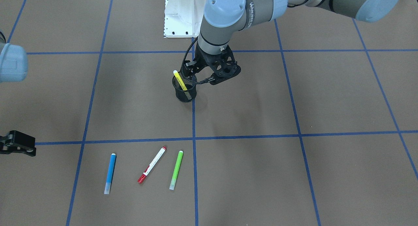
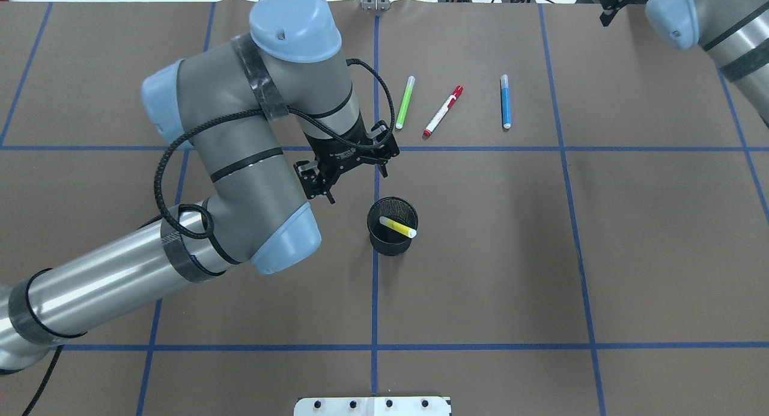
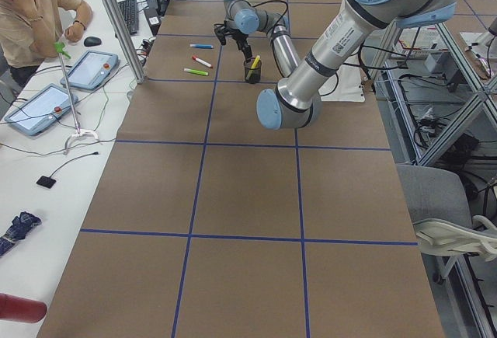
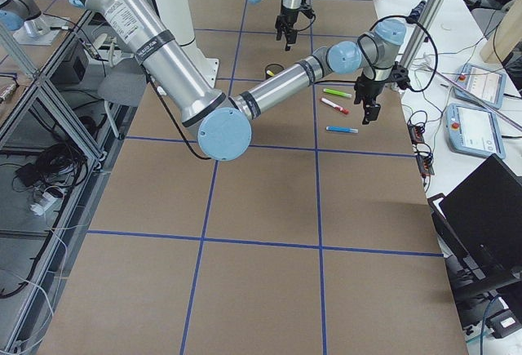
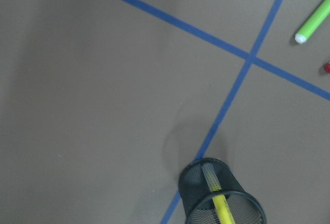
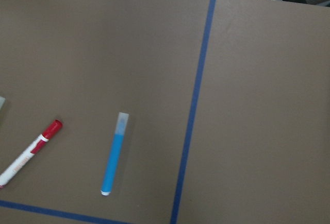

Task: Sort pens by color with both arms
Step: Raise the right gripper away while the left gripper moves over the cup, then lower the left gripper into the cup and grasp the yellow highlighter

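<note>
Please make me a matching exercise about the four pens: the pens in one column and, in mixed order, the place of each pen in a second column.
Pens
1. yellow pen
2. green pen
3. white pen with red caps
4. blue pen

Places
A. lies between two other pens
B. leans tilted inside the black mesh cup
C. lies at the end of the row on the robot's right
D. lies at the end of the row on the robot's left

Pairs: 1-B, 2-D, 3-A, 4-C

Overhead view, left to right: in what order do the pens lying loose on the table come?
green pen → white pen with red caps → blue pen
</note>
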Robot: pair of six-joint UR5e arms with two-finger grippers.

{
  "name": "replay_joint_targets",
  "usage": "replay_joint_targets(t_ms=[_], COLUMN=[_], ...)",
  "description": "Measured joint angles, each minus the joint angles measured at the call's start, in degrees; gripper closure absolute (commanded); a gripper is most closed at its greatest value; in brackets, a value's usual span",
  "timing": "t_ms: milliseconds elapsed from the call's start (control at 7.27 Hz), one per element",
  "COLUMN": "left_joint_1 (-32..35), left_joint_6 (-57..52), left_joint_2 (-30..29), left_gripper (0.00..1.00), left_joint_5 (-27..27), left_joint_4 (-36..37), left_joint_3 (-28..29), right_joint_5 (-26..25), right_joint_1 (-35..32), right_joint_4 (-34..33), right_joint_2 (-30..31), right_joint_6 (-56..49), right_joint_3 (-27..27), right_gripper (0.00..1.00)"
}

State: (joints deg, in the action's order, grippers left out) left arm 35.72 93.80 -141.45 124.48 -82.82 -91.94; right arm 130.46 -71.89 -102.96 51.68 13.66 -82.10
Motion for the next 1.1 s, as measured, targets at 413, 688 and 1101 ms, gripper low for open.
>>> replay_joint_targets(t_ms=[413, 688, 1101], left_joint_1=[-3.92, -4.87, -5.53], left_joint_6=[6.33, 8.72, 9.12], left_joint_2=[-3.14, -3.81, -5.08], left_gripper=[0.07, 0.23, 0.47], left_joint_5=[-3.33, -4.49, -5.1], left_joint_4=[-5.43, -9.78, -11.04], left_joint_3=[6.89, 10.69, 11.66], right_joint_5=[0.31, 0.52, 0.34], right_joint_1=[-3.12, -3.63, -3.65], right_joint_4=[-2.63, -2.62, -2.6], right_joint_2=[2.57, 3.15, 3.27], right_joint_6=[-6.65, -7.48, -7.59], right_joint_3=[-0.2, -0.3, -0.25], right_gripper=[0.01, 0.01, 0.01])
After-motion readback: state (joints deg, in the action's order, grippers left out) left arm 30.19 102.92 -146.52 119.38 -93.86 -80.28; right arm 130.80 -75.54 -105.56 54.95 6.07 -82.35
